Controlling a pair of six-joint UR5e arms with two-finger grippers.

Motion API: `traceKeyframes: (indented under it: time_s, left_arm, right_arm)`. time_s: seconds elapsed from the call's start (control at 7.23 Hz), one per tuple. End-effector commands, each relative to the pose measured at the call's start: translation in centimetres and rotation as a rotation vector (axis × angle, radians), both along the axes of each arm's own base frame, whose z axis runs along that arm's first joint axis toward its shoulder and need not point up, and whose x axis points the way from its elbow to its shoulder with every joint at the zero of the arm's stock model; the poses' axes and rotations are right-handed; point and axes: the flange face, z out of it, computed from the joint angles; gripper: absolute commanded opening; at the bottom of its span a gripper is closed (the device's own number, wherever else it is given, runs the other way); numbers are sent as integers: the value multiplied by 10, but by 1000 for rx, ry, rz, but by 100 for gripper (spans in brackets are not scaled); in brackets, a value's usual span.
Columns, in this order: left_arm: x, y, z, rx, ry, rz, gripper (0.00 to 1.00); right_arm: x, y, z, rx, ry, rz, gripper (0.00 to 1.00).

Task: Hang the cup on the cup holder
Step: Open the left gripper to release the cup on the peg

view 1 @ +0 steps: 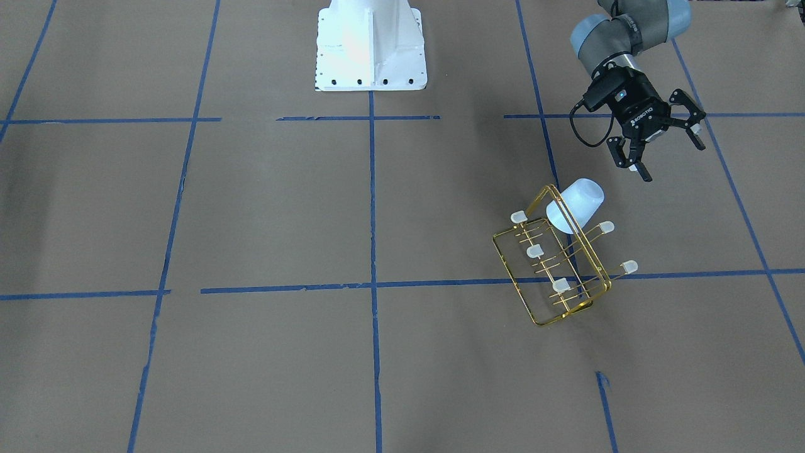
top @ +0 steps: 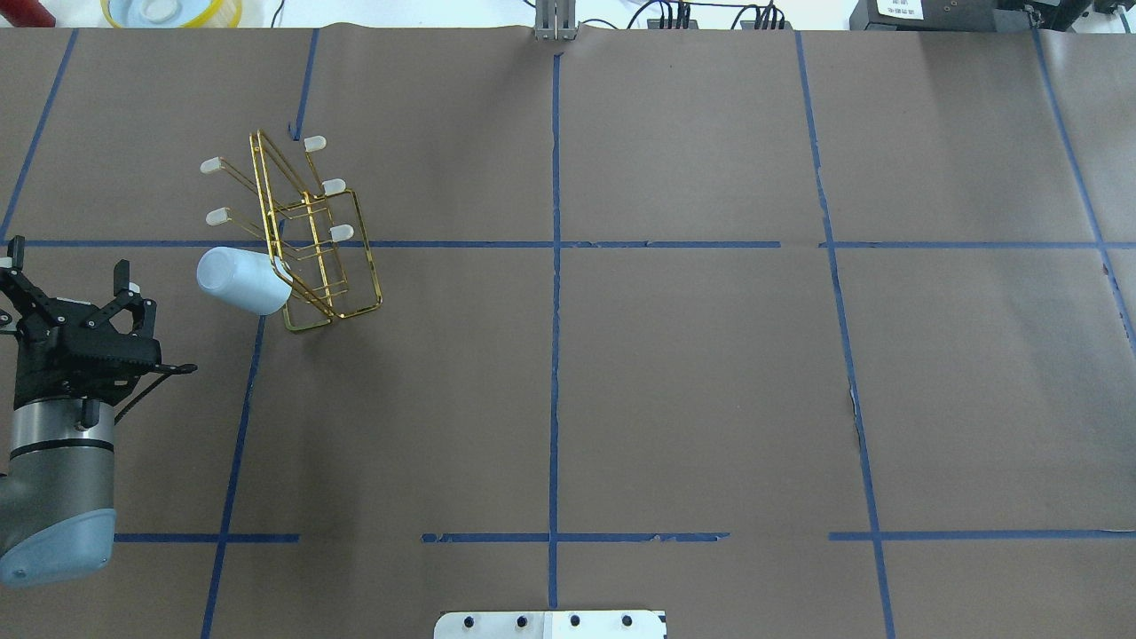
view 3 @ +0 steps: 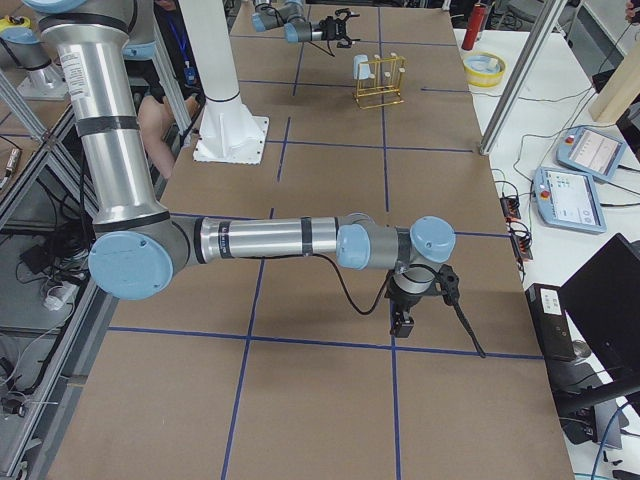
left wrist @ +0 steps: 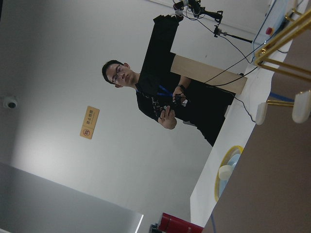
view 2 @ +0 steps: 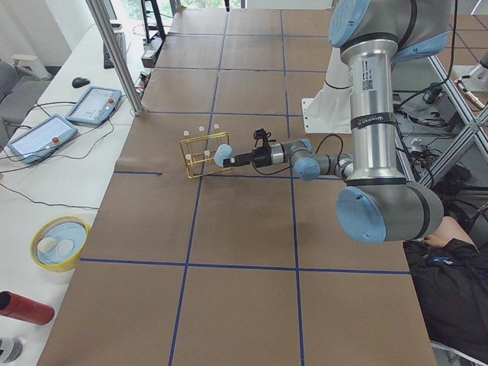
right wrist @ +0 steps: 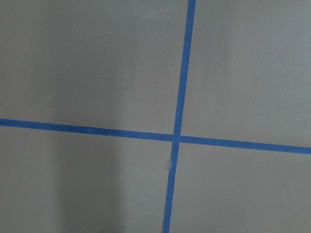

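Observation:
The pale-blue cup hangs mouth-first on an end prong of the gold wire cup holder, tilted, with its closed end pointing away from the rack. Both also show in the overhead view, the cup and the holder. My left gripper is open and empty, apart from the cup, on the robot's side of it; overhead the gripper is left of the cup. My right gripper shows only in the exterior right view, low over bare table; I cannot tell if it is open or shut.
The white robot base stands at the table's middle edge. A yellow ring and a red cylinder lie beyond the far left corner. An operator stands past the table end. Blue tape lines cross the brown paper.

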Motion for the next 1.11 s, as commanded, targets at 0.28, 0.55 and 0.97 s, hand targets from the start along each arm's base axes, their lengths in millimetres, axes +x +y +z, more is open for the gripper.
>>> traceKeyframes:
  time_s: [0.28, 0.55, 0.97]
  left_arm:
    - [3, 14, -28, -105, 790, 173, 100]
    - [-3, 16, -36, -185, 991, 234, 100]
    - [-69, -42, -48, -280, 853, 425, 100]
  right_arm:
    - [0, 0, 0, -1, 0, 1, 100]
    - [0, 0, 0, 0, 0, 0, 100]
    - [0, 0, 0, 0, 0, 0, 100]
